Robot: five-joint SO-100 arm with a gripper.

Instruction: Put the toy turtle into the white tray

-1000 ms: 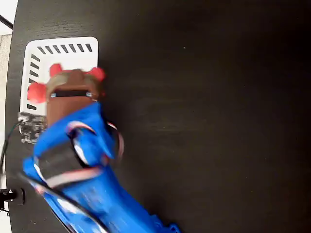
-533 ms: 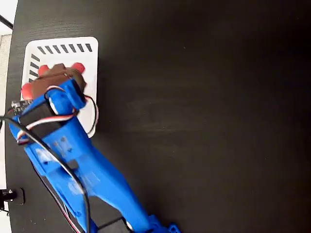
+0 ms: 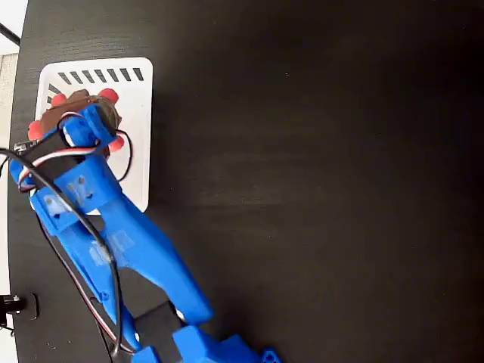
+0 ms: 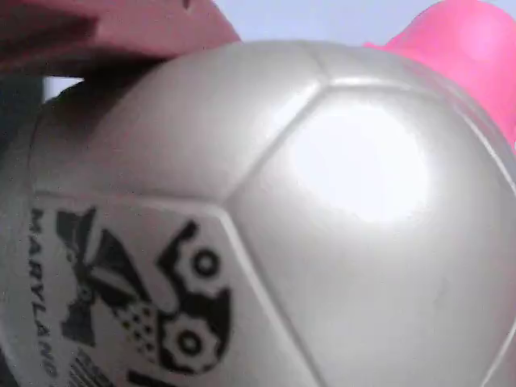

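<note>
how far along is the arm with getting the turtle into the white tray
Done: the blue arm has carried the shiny tan-shelled toy turtle with pink-red feet over the white slotted plastic tray on the black table. In hand: the gripper sits over the turtle, whose shell fills the wrist view, though its fingers are hidden, so the grasp cannot be confirmed. Left: release the turtle if it is held, then pull the arm clear.

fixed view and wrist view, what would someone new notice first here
In the fixed view, the bright blue arm stands out against the black table, reaching from the bottom edge up to the white tray at upper left. The toy turtle, red feet poking out, sits over the tray under the arm's end. In the wrist view, the turtle's shiny shell with its black printed mark fills nearly the whole picture.
</note>
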